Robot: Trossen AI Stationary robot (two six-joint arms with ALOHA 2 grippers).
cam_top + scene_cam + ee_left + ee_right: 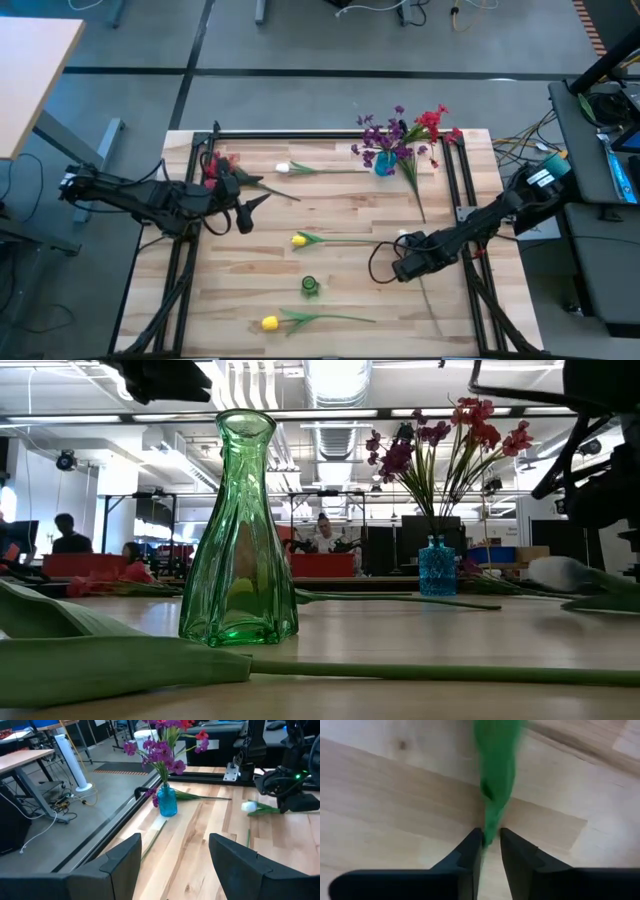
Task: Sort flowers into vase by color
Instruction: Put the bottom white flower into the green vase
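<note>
The right hand point(490, 845), low near the worktop's point(250, 230) right edge, is slightly open around a white flower's point(408, 238) green stem point(496, 780). The left hand point(172, 862) hangs released by the left edge.

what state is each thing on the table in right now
right tool: slightly open around the green stem of a flower lying flat
left tool: open, empty
blue vase: upright, holds purple and red flowers
green vase: upright, empty
yellow tulips: lying flat
</note>
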